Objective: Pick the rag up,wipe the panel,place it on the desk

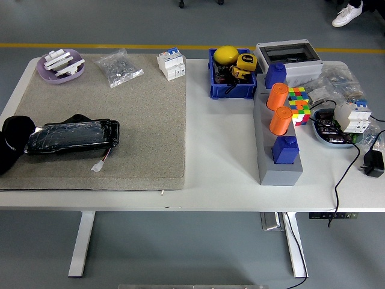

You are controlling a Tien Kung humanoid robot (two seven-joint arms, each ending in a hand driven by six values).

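Black and glossy, the flat plastic-wrapped panel (72, 136) lies on the grey felt mat (138, 120) at the table's left, a black shape touching its left end, whether rag or the robot's left hand impossible to tell, finger state likewise.

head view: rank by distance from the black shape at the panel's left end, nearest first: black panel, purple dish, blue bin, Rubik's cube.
From the black shape at the panel's left end:
1. black panel, right beside it on the mat
2. purple dish, far-left corner
3. blue bin, far centre
4. Rubik's cube, right side
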